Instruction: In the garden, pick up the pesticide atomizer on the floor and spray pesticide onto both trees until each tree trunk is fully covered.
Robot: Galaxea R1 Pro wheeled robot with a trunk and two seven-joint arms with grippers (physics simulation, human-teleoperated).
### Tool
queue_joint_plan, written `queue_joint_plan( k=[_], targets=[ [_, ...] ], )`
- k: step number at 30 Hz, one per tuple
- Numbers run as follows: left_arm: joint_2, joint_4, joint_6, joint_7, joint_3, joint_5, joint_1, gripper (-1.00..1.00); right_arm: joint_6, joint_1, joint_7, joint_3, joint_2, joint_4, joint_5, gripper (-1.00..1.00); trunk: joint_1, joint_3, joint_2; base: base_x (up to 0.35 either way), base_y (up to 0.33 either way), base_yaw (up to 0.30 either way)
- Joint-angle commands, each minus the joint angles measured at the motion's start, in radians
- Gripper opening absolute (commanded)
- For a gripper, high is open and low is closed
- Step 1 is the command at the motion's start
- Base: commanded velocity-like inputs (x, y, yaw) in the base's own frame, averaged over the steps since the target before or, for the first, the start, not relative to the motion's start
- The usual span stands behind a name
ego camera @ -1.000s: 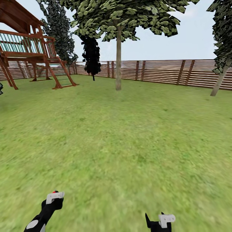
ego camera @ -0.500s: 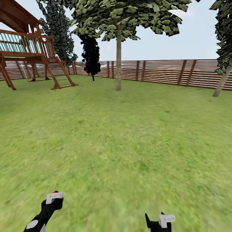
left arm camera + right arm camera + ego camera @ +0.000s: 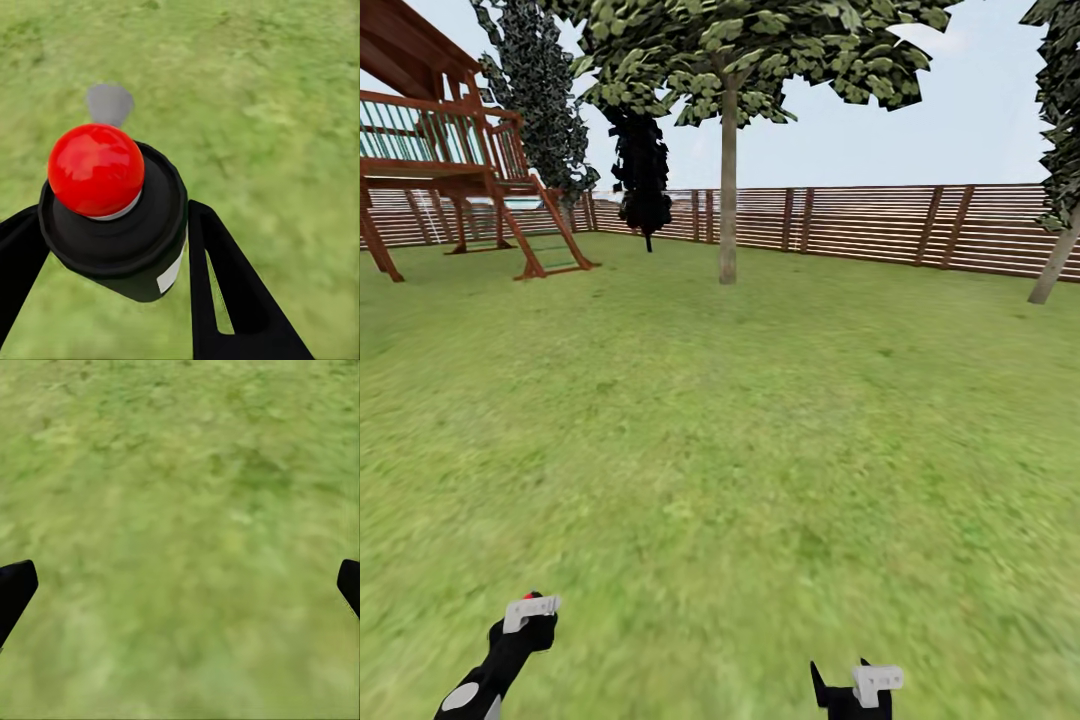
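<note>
The pesticide atomizer [image 3: 112,217], a black can topped by a red ball, sits between the fingers of my left gripper [image 3: 112,219], which is shut on it. In the head view the left gripper [image 3: 530,612] hangs low at the left with a speck of the red top [image 3: 528,596] above it. My right gripper [image 3: 860,685] is low at the right; its right wrist view has the gripper [image 3: 182,585] open over bare grass. One tree trunk [image 3: 728,190] stands straight ahead, far off near the fence. A second, leaning tree trunk [image 3: 1057,268] is at the right edge. No pesticide shows on either trunk.
Green lawn [image 3: 740,420] stretches from me to the trees. A brown slatted fence [image 3: 860,225] closes the back. A wooden playset [image 3: 455,160] with a ladder stands at the far left. A slim black-leaved tree [image 3: 643,170] stands by the fence.
The whole view has shifted: the playset slid left and the right trunk slid right, so the camera has moved. Both grippers keep their places in the picture.
</note>
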Motion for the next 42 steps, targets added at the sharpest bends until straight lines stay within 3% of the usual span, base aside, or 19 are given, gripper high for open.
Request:
queue_joint_plan(
  k=[1, 21, 28, 42],
  targets=[
    [0.0, 0.0, 0.0, 0.0, 0.0, 0.0, 0.0, -1.0, 0.0, 0.0, 0.0, 0.0, 0.0, 0.0, 0.0, 1.0, 0.0, 0.0, 0.0, 0.337, 0.0, 0.0],
    [0.001, 0.0, 0.0, 0.0, 0.001, 0.001, 0.0, -1.0, -0.001, 0.0, -0.003, -0.004, 0.003, 0.001, -0.004, 1.0, 0.0, 0.0, 0.0, 0.337, 0.0, 0.0],
    [0.001, -0.002, 0.0, 0.0, 0.003, 0.002, 0.0, -1.0, 0.0, 0.0, -0.001, -0.003, 0.004, 0.09, -0.002, 1.0, 0.0, 0.0, 0.0, 0.337, 0.0, 0.0],
    [0.001, -0.003, -0.001, 0.0, 0.001, 0.001, 0.001, -1.0, 0.003, 0.003, -0.001, -0.004, 0.002, 0.113, -0.001, 1.0, 0.0, 0.0, 0.0, 0.337, 0.0, 0.0]
  ],
)
